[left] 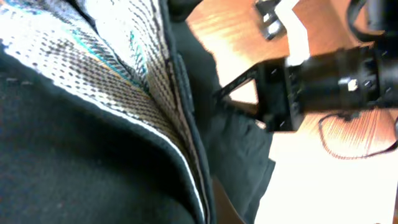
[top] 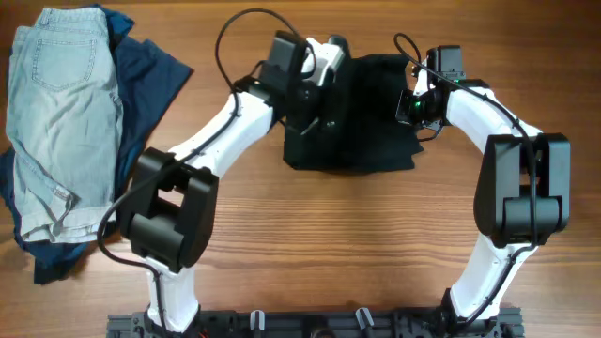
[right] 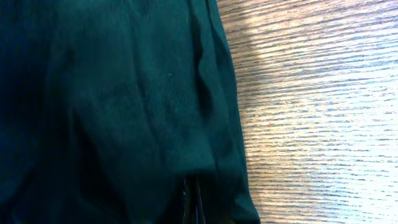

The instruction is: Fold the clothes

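Black shorts [top: 362,122] lie in a rough dark block at the far middle of the wooden surface [top: 310,235], their folding apparently begun but unfinished. Pale denim shorts [top: 61,113] and a navy garment [top: 150,70] wait heaped at the left. Left jaws and right jaws are both clenched, seemingly on the black fabric. Nothing of the room shows.

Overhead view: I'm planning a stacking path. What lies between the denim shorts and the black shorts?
Overhead shows the navy garment, bare table and the left arm.
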`<move>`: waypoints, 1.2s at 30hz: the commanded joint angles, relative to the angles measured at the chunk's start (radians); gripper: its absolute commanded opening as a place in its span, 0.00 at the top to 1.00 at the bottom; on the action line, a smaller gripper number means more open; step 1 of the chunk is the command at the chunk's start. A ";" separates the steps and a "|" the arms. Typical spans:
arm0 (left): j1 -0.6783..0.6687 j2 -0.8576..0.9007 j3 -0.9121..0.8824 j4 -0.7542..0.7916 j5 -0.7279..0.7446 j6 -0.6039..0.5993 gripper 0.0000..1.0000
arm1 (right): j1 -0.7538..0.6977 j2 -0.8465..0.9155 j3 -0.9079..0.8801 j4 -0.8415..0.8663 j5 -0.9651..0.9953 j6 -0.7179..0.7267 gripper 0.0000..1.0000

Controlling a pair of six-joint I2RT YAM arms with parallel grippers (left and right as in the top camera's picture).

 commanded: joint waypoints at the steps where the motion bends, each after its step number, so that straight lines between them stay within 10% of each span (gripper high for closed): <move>1: -0.026 -0.024 0.005 0.076 -0.020 -0.117 0.95 | 0.022 0.060 -0.023 -0.011 -0.028 0.016 0.96; 11: -0.136 -0.026 0.027 0.182 -0.079 -0.172 0.78 | 0.022 0.060 -0.023 -0.010 -0.028 0.016 0.96; 13: -0.145 -0.026 0.027 0.190 -0.091 -0.172 0.08 | 0.022 0.060 -0.023 -0.009 -0.028 0.016 0.96; 14: -0.144 -0.026 0.027 0.189 -0.095 -0.172 0.00 | 0.021 0.060 -0.023 -0.008 -0.029 0.016 0.96; 26: -0.054 -0.140 0.027 0.100 -0.094 -0.172 0.00 | -0.124 -0.216 0.103 -0.170 -0.126 -0.066 0.92; 28: 0.008 -0.219 0.027 0.016 -0.095 -0.172 0.00 | -0.124 -0.227 0.103 -0.189 -0.159 -0.122 0.75; 32: 0.146 -0.347 0.027 -0.155 -0.095 -0.172 0.00 | -0.119 -0.165 0.101 -0.275 -0.261 -0.255 0.03; 36: 0.245 -0.389 0.027 -0.275 -0.095 -0.168 0.00 | -0.086 -0.113 0.100 -0.322 -0.271 -0.356 0.00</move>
